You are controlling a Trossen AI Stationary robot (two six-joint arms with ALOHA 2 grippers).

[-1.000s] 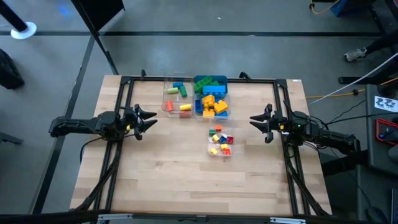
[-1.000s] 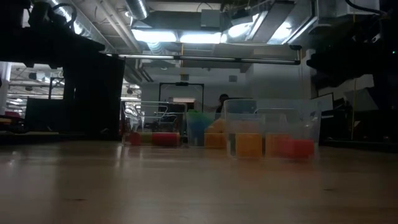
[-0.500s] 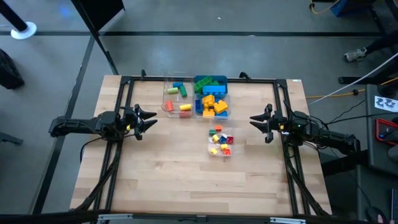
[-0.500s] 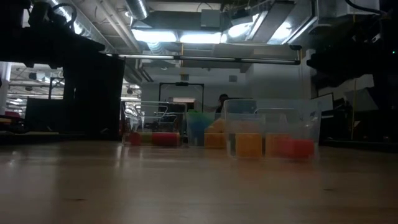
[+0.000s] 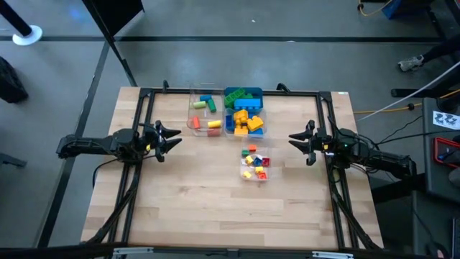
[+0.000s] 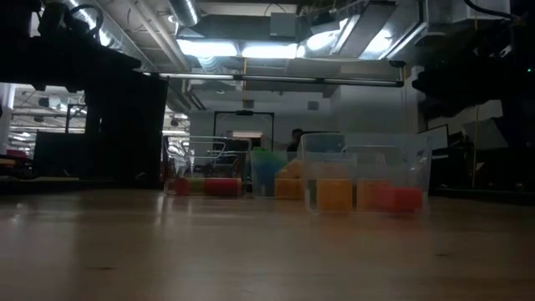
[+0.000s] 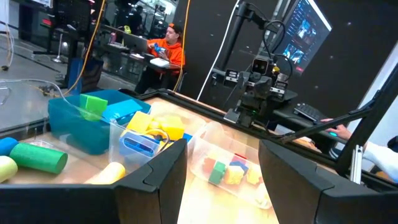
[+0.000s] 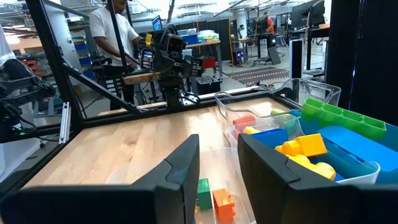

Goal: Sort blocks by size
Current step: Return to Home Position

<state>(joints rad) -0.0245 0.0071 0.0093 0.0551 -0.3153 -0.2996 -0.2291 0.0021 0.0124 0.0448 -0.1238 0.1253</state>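
The blocks lie in three places. Small cubes sit in a clear tub point(image 5: 254, 164) at the table's middle. Mid-size yellow and blue blocks point(image 5: 246, 121) fill a second clear tub, behind which a teal-blue tray point(image 5: 243, 96) holds green and blue blocks. A third clear tub point(image 5: 205, 111) holds green, orange and yellow pieces. My left gripper point(image 5: 175, 138) is open and empty at the table's left side. My right gripper point(image 5: 293, 139) is open and empty at the right side. Both point toward the tubs.
A black frame point(image 5: 230, 92) runs round the table's far and side edges. Bare wood lies between the tubs and the near edge. People point(image 7: 166, 55) sit and stand in the room beyond the table.
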